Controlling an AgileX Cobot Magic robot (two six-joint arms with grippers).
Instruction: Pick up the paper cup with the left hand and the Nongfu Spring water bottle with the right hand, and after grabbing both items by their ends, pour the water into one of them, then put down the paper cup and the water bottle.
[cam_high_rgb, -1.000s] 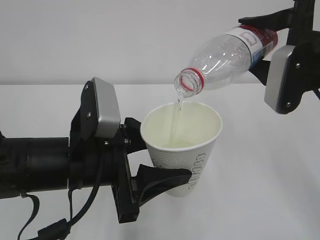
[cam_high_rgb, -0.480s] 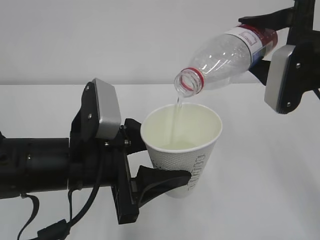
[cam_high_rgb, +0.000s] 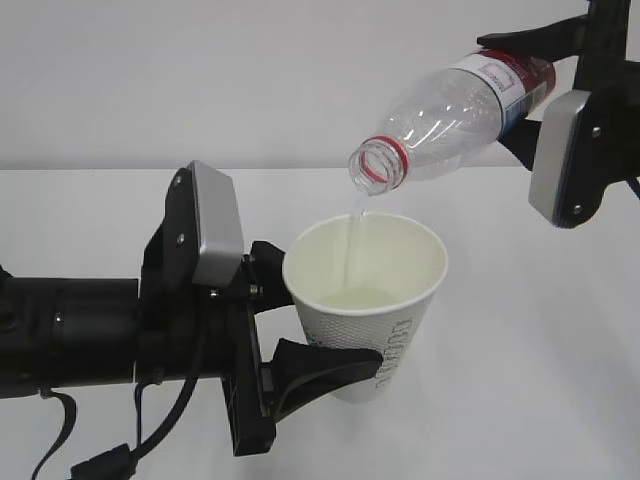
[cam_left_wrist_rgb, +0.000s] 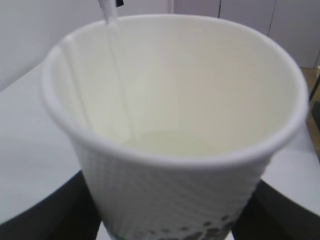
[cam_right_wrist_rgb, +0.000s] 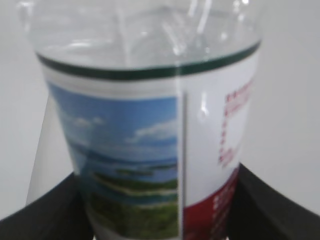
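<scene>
A thin thread of clear water falls from the open mouth of the tall clear ribbed plastic bottle with red neck ring and red-white landscape label into the white tapered, dimpled paper cup. The cup is upright, raised above the white tabletop toward its near edge, with a shallow pool at its bottom. The left gripper has its black fingers clamped round the cup's lower wall. The bottle is tilted mouth-down above and just beyond the cup's far rim, and the right gripper grips it by its labelled base end.

The stream lands close to the cup's far inner wall, so I judge a slight shift of either arm could send water over the rim onto the tabletop. A tighter squeeze could buckle the thin wall.

The tabletop around and beneath both arms shows nothing else, so there looks to be room right of the cup to set both down; its far edge shows behind the cup.
</scene>
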